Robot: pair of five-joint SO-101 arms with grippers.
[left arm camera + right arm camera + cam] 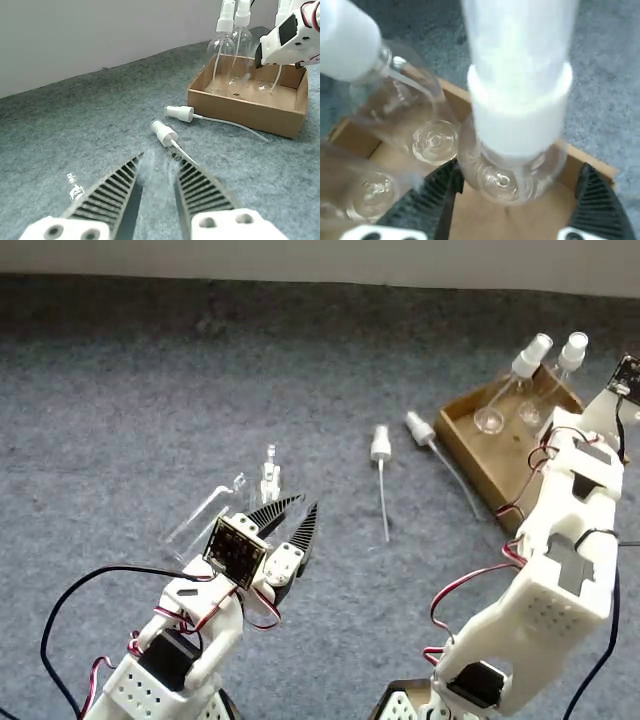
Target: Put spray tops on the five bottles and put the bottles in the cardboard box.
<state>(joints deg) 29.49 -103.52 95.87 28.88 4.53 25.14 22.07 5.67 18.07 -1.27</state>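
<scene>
The left gripper [307, 503] [156, 159] hangs well above the grey worktop [130, 380], its jaws a narrow gap apart with nothing between them. The right gripper [519, 170] is down in the cardboard box [470, 445] [240, 107], jaws wide, one on each side of the middle bottle [512, 172]. Whether either jaw touches it I cannot tell.

There are five bottles in all. Three stand in the box, each with a spray top fitted: the middle bottle, a neighbour bottle [430, 130] and an edge bottle [360, 195]. From above, the right arm [560, 560] hides one of the three and cuts off part of the box.

Two bare bottles are on the worktop just beyond the left gripper. One is a lying bottle [203, 512]. The other is a second bare bottle [270, 478], too clear against the grey to tell if it stands or lies.

Two loose spray tops lie between that gripper and the box, tubes trailing. They are the first loose top [381, 443] [164, 132] and the second loose top [420, 426] [180, 113], whose tube runs just beside the box wall.
</scene>
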